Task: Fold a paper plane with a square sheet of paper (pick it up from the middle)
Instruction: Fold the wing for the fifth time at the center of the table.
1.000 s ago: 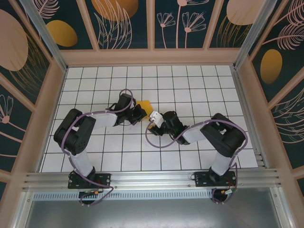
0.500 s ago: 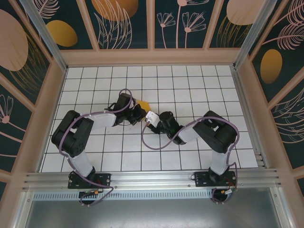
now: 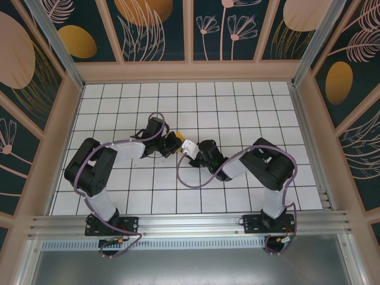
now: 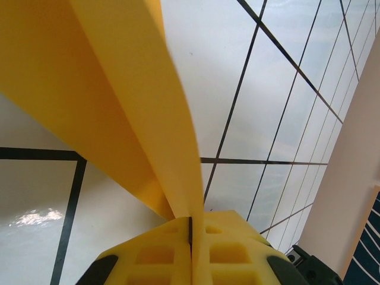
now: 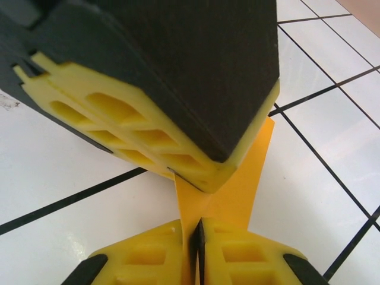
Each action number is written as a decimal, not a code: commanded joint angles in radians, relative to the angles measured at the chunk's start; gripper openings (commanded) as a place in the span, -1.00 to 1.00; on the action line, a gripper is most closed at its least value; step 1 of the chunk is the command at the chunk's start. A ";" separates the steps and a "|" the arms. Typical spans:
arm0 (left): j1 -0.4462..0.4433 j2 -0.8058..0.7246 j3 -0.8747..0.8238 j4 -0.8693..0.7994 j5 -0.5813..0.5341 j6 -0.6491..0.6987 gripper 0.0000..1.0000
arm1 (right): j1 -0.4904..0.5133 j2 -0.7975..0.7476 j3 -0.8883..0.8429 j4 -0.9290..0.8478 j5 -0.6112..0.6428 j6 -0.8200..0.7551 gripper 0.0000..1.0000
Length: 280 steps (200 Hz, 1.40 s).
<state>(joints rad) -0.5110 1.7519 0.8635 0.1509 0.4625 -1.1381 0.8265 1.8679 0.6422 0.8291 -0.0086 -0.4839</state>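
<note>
I see the square sheet of paper (image 4: 119,89) folded, 2 smooth orange-yellow flaps meeting in a sharp crease, near the middle of the table (image 3: 249,107). The left gripper (image 4: 191,228) and right gripper (image 5: 197,228) both are clamped on it, close together.

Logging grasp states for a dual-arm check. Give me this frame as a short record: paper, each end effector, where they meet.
paper: orange-yellow paper, folded into layers, held over the tiled table
left end effector: shut on the paper, sheet fanning out from between its fingers
right end effector: shut on a narrow strip of the same paper
spacing: the two grips sit close together on the paper
location: near the table's middle, between the two arms
</note>
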 commanded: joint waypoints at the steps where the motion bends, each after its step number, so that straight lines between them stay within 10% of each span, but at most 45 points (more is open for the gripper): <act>1: -0.003 -0.024 0.014 -0.037 -0.012 0.010 -0.77 | -0.001 -0.002 0.012 0.026 -0.051 0.036 -0.80; 100: 0.143 -0.213 -0.054 -0.089 -0.136 0.061 -0.07 | -0.032 -0.002 0.105 -0.221 -0.231 0.246 -1.00; 280: 0.148 -0.275 -0.307 0.247 -0.033 0.086 -0.17 | -0.147 0.154 0.379 -0.535 -0.621 0.766 -1.00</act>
<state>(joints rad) -0.3660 1.4437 0.5625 0.3012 0.3691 -1.0782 0.7132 1.9839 0.9905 0.3237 -0.4900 0.1833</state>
